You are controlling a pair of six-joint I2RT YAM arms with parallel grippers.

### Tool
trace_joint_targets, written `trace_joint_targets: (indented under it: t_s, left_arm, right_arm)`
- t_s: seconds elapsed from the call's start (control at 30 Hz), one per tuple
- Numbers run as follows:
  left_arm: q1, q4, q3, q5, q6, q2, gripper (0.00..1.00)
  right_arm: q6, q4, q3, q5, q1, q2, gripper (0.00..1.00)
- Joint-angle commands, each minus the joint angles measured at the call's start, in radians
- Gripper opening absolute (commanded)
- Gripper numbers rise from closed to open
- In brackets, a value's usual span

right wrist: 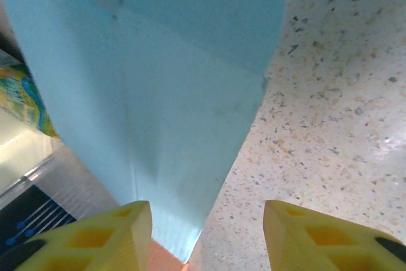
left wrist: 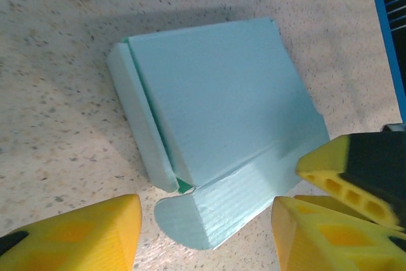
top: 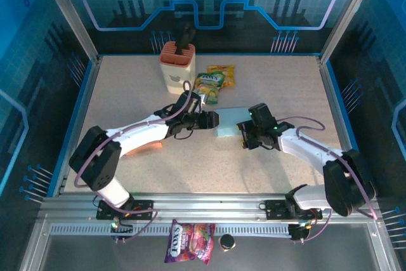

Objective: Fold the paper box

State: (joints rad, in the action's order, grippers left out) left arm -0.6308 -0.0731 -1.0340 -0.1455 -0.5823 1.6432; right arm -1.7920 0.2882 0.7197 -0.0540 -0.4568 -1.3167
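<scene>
Yellow fingers (left wrist: 70,233) of the left gripper (left wrist: 208,211) stood apart, released, with nothing clamped; they hovered at the near edge of the paper box (left wrist: 216,93). The box lay on the table (top: 127,93) between the two grippers, lid panel down. One side wall was raised along its left edge, and a rounded flap lay loose on the tabletop at its near corner.

Right of the box, the right gripper (right wrist: 208,211) was also released. Its jaws were wide, with the box edge reaching in between them but not pinched.

Judged step: closing up, mostly done, last flap not tucked. The next move likely called for one gripper to steady the lid while the other lifted the rounded flap and pushed it into the slot. Light card, so it would buckle or slide if shoved.

Surroundings, relative to the box:
- An orange holder (top: 176,61) stood behind and to the left.
- Snack packets (top: 210,84) lay just behind.
- A candy bag (top: 189,242) lay well in front, past the rail.

None of these sat in the working path. The main obstruction was the grippers crowding each other over the box.
</scene>
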Motion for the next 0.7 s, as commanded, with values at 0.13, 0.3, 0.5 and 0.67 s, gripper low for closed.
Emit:
trace_joint_targets:
  t_s: [0.13,0.3,0.5,0.67]
  left_arm:
    - [0.012,-0.096,-0.144,-0.077,-0.007,0.154,0.55]
    - [0.034,-0.109,-0.175,-0.075,-0.013,0.206,0.54]
    - [0.057,-0.155,-0.216,-0.083,-0.001,0.256,0.53]
    - [0.058,-0.139,-0.256,-0.107,0.007,0.301,0.53]
  right_arm:
    - [0.513,0.311,0.142,-0.042,0.144,0.128,0.63]
    - [0.925,0.329,0.261,-0.179,0.279,0.032,0.62]
    - [1.283,0.388,0.422,-0.273,0.323,-0.26,0.56]
    - [1.38,0.388,0.476,-0.317,0.332,-0.41,0.51]
